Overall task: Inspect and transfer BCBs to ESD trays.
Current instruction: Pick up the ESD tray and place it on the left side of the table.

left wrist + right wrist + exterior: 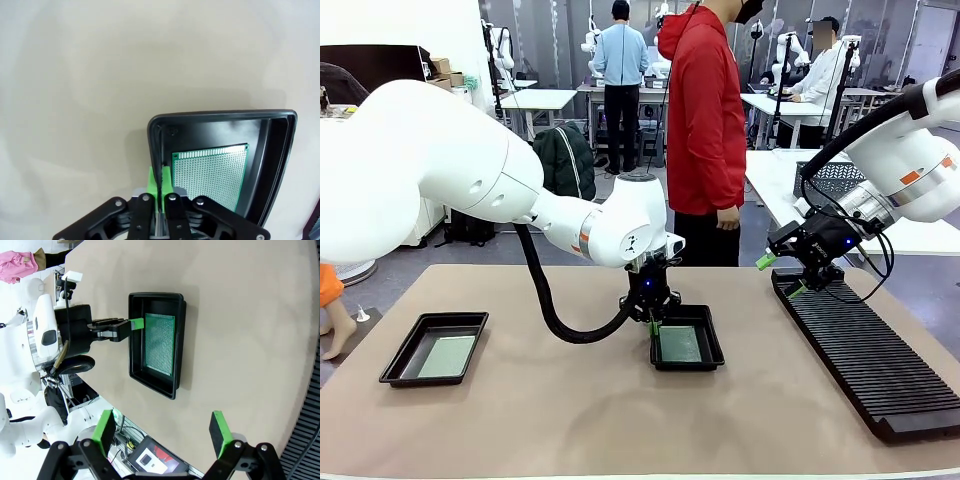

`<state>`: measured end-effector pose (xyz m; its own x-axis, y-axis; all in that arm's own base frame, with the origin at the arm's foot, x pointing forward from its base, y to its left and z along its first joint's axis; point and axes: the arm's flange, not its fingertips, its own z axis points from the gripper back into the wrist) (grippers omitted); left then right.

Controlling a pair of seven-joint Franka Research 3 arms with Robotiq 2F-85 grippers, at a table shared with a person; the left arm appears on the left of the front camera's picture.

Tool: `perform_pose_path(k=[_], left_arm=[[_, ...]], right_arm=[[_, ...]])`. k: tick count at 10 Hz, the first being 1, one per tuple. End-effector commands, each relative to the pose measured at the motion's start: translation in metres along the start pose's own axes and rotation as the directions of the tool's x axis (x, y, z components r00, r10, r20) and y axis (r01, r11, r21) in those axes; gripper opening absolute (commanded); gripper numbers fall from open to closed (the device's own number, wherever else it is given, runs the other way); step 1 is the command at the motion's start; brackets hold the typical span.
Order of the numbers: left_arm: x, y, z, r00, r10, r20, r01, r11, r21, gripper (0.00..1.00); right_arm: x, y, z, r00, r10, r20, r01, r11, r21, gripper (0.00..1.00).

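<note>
At centre tray (686, 345), BCB (680, 344) flat, long axis front-to-back; left claw (653, 322) pinching tray rim.

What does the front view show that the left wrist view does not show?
Front view alone: a second black tray with a board, the slotted rack, the open right end effector, a person in red. Left wrist view alone: the hole grid on the board. Both: the left end effector shut on the rim of the middle tray.
</note>
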<state>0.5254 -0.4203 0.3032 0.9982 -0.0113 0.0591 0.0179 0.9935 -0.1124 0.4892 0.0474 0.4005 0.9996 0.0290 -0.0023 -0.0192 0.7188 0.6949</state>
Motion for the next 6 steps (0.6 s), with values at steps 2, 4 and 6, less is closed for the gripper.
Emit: perform_pose_path(k=[2,4,6], left_arm=[[0.0,0.0,0.0,1.0,0.0,0.0,0.0,1.0,0.0,0.03],[-0.001,0.015,0.006,1.0,-0.01,0.018,0.012,0.998,-0.069,0.03],[0.004,0.03,0.01,0.999,-0.028,0.041,0.032,0.994,-0.101,0.03]], right_arm=[[-0.002,0.002,0.001,1.0,-0.015,0.003,0.015,1.0,-0.016,1.0],[-0.002,0.002,0.001,1.0,-0.015,0.003,0.015,1.0,-0.016,1.0],[-0.002,0.002,0.001,1.0,-0.015,0.003,0.015,1.0,-0.016,1.0]])
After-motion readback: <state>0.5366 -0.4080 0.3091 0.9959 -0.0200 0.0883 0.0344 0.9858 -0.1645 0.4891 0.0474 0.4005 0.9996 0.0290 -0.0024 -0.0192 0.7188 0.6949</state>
